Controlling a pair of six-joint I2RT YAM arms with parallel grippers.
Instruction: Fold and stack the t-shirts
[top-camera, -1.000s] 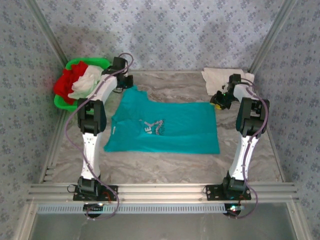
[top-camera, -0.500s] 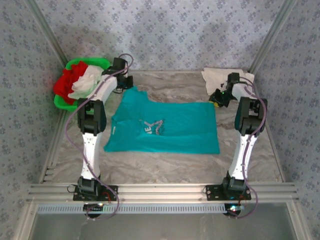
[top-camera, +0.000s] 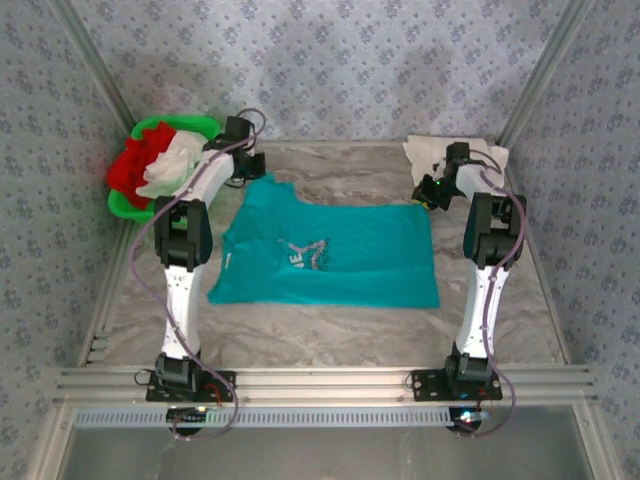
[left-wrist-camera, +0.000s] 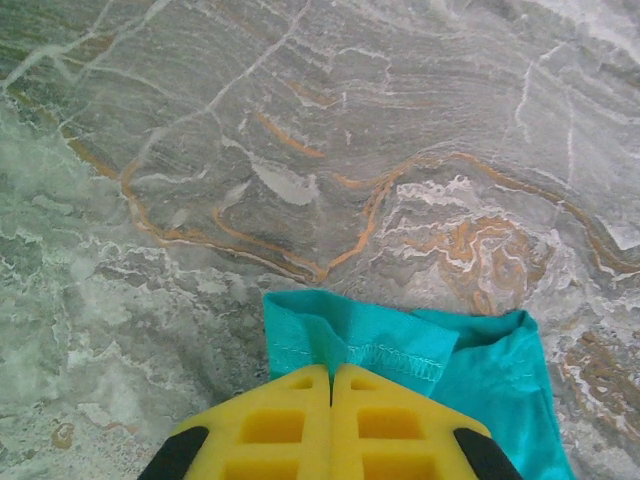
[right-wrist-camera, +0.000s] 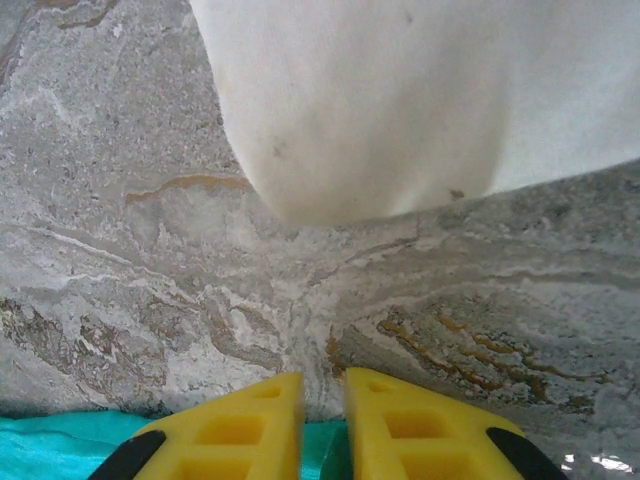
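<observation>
a: what is seen around the teal t-shirt (top-camera: 325, 255)?

b: it is spread flat on the marble table (top-camera: 330, 330), between the two arms, with the print turned up. a green basket (top-camera: 200, 124) is set at the far left corner, and a red t-shirt (top-camera: 128, 168) and a crumpled white shirt (top-camera: 170, 165) are heaped in it. a folded white t-shirt (top-camera: 440, 152) is laid at the far right, apart from the teal one.

a: is anything found in the way?

b: bare marble is seen ahead of both wrists. just beyond the right gripper (right-wrist-camera: 324, 378) the rounded edge of the white t-shirt is met.

a: how are the fingers held on the left?

b: the left gripper (left-wrist-camera: 331, 368) is placed at the shirt's far left corner, near the basket. its yellow fingers (left-wrist-camera: 275, 425) are pressed together with no gap, and the stitched teal hem is bunched and pinched at their tips.

a: and on the right?

b: that gripper is lowered at the far right corner of the teal shirt. a narrow slit is left between the fingers, and teal cloth is seen beneath them. whether the cloth is gripped cannot be told.
</observation>
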